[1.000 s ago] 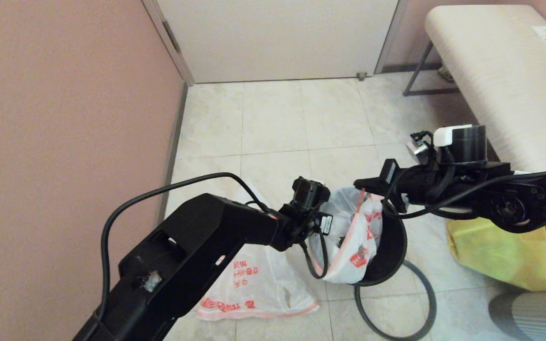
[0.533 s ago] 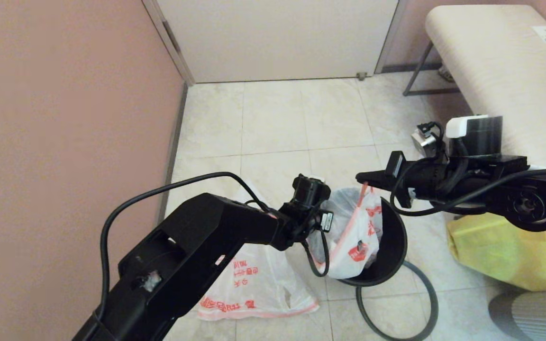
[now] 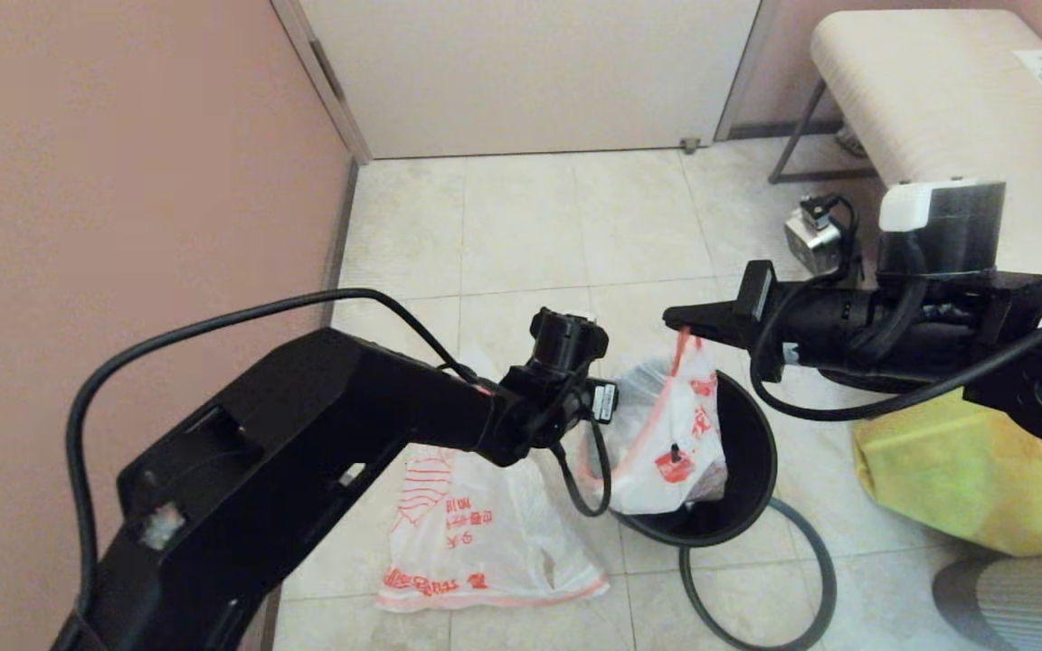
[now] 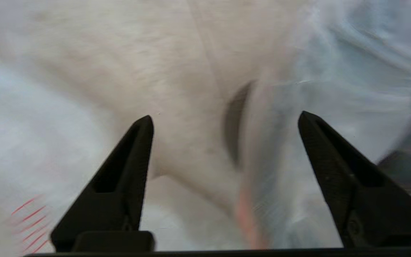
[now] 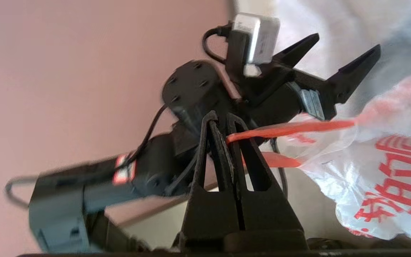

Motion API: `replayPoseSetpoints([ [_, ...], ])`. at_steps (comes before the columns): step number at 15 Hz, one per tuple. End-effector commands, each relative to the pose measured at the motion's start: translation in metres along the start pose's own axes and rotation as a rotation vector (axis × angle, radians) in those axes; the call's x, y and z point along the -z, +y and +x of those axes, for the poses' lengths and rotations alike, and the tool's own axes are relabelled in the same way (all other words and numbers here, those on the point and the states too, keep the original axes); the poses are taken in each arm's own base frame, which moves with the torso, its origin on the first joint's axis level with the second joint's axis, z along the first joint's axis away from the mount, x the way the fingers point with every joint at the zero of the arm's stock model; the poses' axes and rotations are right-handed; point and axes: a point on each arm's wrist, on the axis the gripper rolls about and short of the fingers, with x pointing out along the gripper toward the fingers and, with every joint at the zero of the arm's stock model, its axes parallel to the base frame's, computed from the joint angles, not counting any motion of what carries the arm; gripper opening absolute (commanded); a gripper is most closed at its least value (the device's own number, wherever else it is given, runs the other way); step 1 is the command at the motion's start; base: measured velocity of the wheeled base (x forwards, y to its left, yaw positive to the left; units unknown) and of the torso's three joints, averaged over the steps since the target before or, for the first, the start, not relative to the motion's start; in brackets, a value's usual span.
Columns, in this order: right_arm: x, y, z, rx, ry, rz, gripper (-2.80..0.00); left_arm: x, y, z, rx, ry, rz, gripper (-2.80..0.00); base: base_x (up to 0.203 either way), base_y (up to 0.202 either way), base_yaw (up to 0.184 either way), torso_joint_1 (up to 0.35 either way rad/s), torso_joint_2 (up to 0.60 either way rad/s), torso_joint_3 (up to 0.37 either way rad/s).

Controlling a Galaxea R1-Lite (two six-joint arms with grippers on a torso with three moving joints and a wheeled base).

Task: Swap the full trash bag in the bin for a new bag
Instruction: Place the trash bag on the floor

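Pinching the full bag's [image 3: 666, 434] red handle, my right gripper [image 3: 677, 318] lifts it partway from the bin [image 3: 747, 452] on the floor; my left gripper [image 4: 223, 121] hangs beside it, jaws spread wide, empty.

Red printed characters stand on the white full bag [image 5: 387, 171] (they look like Chinese, large and bold), but I cannot read them with certainty. The flat white bag [image 3: 476, 542] on the floor near the bin [image 3: 747, 470] carries smaller red characters and red stripes, also too small to read. No other label or number is readable
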Motion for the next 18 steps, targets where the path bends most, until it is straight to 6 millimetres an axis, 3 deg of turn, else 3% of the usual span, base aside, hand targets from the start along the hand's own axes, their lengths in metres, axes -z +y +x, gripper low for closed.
replayPoseSetpoints([
  [1,0.001,0.019,-0.011,-0.046,-0.008,-0.021,-2.8,-0.012,0.012,-0.026,-0.028,-0.016,-0.012,0.0,0.0,0.0,0.0,0.0,0.0,0.0],
  [5,0.002,0.055,-0.035,-0.136,-0.041,-0.086,-2.8,-0.01,0.039,-0.098,-0.09,0.016,-0.08,0.0,0.0,0.0,0.0,0.0,0.0,0.0],
  [8,-0.007,0.091,-0.056,-0.216,-0.105,-0.224,-2.8,0.031,0.056,-0.135,-0.137,0.131,-0.099,0.0,0.0,0.0,0.0,0.0,0.0,0.0],
  [11,-0.031,0.125,-0.076,-0.225,-0.225,-0.364,-2.8,0.079,0.07,-0.144,-0.174,0.195,-0.16,0.0,0.0,0.0,0.0,0.0,0.0,0.0],
  [14,-0.053,0.159,-0.099,-0.181,-0.384,-0.528,-2.8,0.109,0.073,-0.136,-0.172,0.173,-0.193,0.0,0.0,0.0,0.0,0.0,0.0,0.0],
  [18,-0.074,0.196,-0.134,-0.087,-0.617,-0.715,-2.8,0.125,0.076,-0.124,-0.146,0.211,-0.203,0.0,0.0,0.0,0.0,0.0,0.0,0.0],
])
